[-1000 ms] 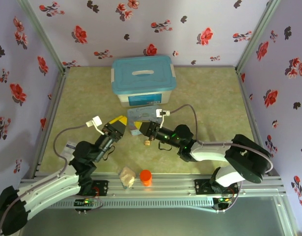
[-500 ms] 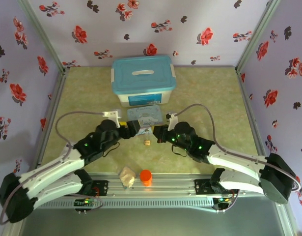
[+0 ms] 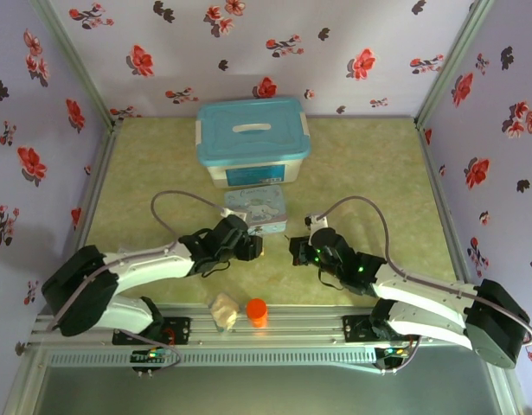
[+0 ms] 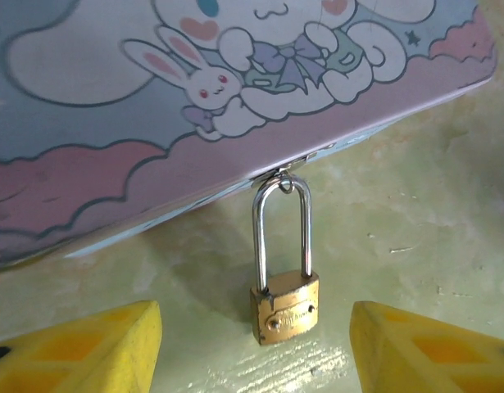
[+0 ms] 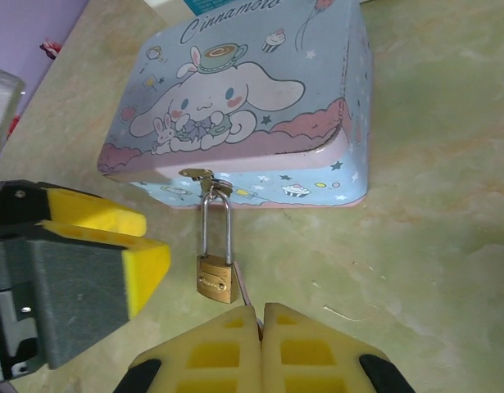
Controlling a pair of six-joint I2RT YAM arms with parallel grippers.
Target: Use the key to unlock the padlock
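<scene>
- Down at the left gripper (image 4: 256,356) first: spread wide open, gripping nothing; yellow pads (image 4: 79,348) low at either side, bare table (image 4: 415,221) in the gap.
- Just ahead of that gap, a shade toward the right-hand pad: the padlock (image 4: 284,308); sloping down from the tin to the table, long axis running almost straight away from the gripper.
- Brass body nearest the fingers, bottom end facing back at them; silvery shackle (image 4: 257,237) pointing away, both legs seated in the body.
- At the shackle's far end: hooked through the small hasp (image 4: 288,173) on the near edge of the cartoon-printed tin (image 4: 153,123).
- Over to the right gripper (image 5: 261,311): pinched shut on the key (image 5: 244,288); its two pads (image 5: 227,352) pressed flat together, thin grey sliver poking out ahead of the tips.
- Key's long axis leaning a little left of the gripper's own line; tip aimed up along the padlock's near right corner; touching or merely beside, cannot tell; in the keyhole or not, cannot tell.
- Padlock body just ahead and slightly left of those shut fingertips, lined up lengthwise with them; left gripper off on that same side, one yellow pad near the brass block, clear of it.
- From above: both grippers nose to nose, tin right in front of them; beyond the tin, a teal-lidded box (image 3: 253,138); behind the grippers, back by the arm bases, an orange cylinder (image 3: 257,311) just beside a beige lump (image 3: 223,311).
</scene>
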